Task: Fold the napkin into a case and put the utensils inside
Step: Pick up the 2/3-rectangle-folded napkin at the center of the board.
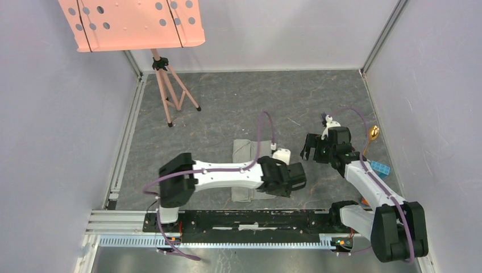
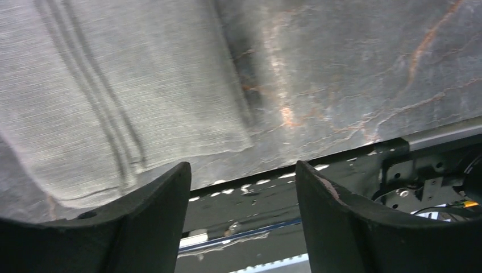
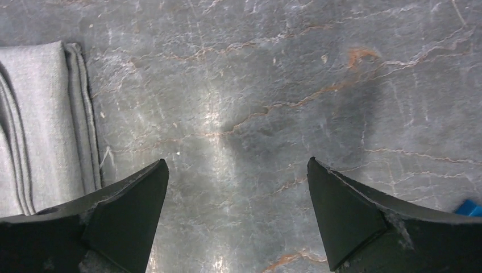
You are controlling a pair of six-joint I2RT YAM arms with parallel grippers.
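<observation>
1. While the left gripper [image 2: 241, 170] hangs with its jaws spread and nothing between them, the napkin [image 2: 113, 96] lies folded just ahead of the finger [image 2: 142, 227] at the left of its wrist view. I cannot tell whether that finger touches the cloth.
2. Ahead of its other finger is bare table [image 2: 352, 68]. Between and below the fingertips runs the metal rail [image 2: 449, 133] of the table's near edge.
3. The right gripper [image 3: 236, 165] is likewise spread wide and grasps nothing, with only bare table between its fingers. The napkin's layered edge lies just off the finger at the left of its view, apart from it.
4. A blue block [image 3: 470, 207] peeks in beside its other finger.
5. From above, the napkin is a narrow folded strip. The left arm [image 1: 227, 173] crosses over its middle, and the right gripper sits near it on the right.
6. The spoon [image 1: 372, 136] lies to the right of the right gripper and apart from it, past the blue block, with its gold bowl pointing away from the arm bases.
7. The fork [image 1: 325, 118] shows only purple tines just beyond the right wrist; the arm hides the rest.
8. Well apart from both grippers, at the far left, a pink perforated panel [image 1: 131, 23] stands on a tripod [image 1: 170, 91].
</observation>
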